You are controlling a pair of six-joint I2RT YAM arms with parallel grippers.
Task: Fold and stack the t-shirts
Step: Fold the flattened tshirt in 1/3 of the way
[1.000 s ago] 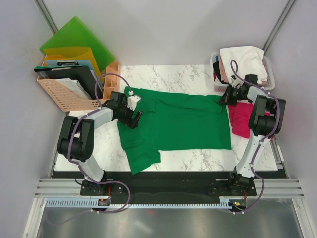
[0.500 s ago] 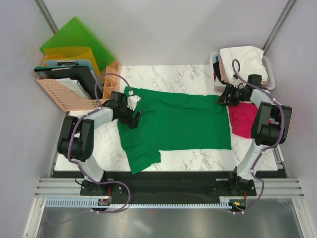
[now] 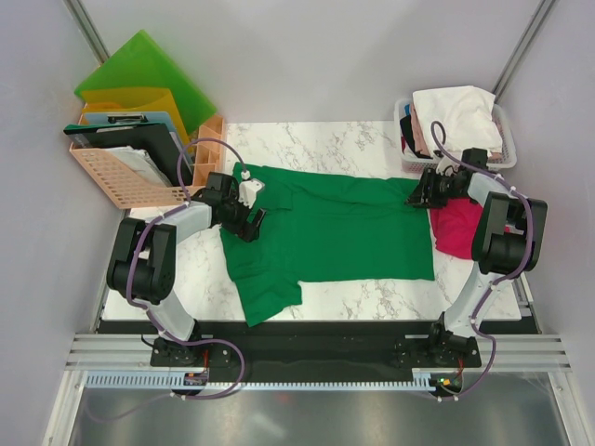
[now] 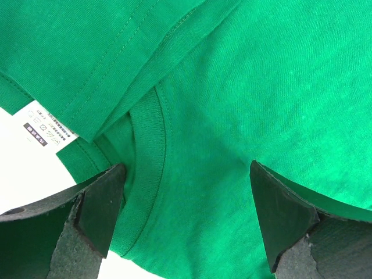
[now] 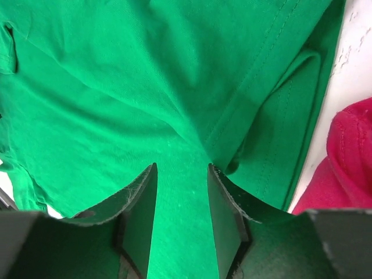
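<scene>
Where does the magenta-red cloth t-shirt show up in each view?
Top external: magenta-red cloth t-shirt on the table's right side, just right of the deep green cloth t-shirt.
Left wrist: not in it.
Right wrist: at the right edge, lower half.
Shared landmark: the green t-shirt, filling both wrist views.

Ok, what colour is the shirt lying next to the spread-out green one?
The shirt is plain magenta-red, clearest in the top external view.

Spread t-shirt (image 3: 344, 232) on table (image 3: 372, 297); crumpled t-shirt (image 3: 454, 232) right of it; basket (image 3: 508, 130) behind.
</scene>
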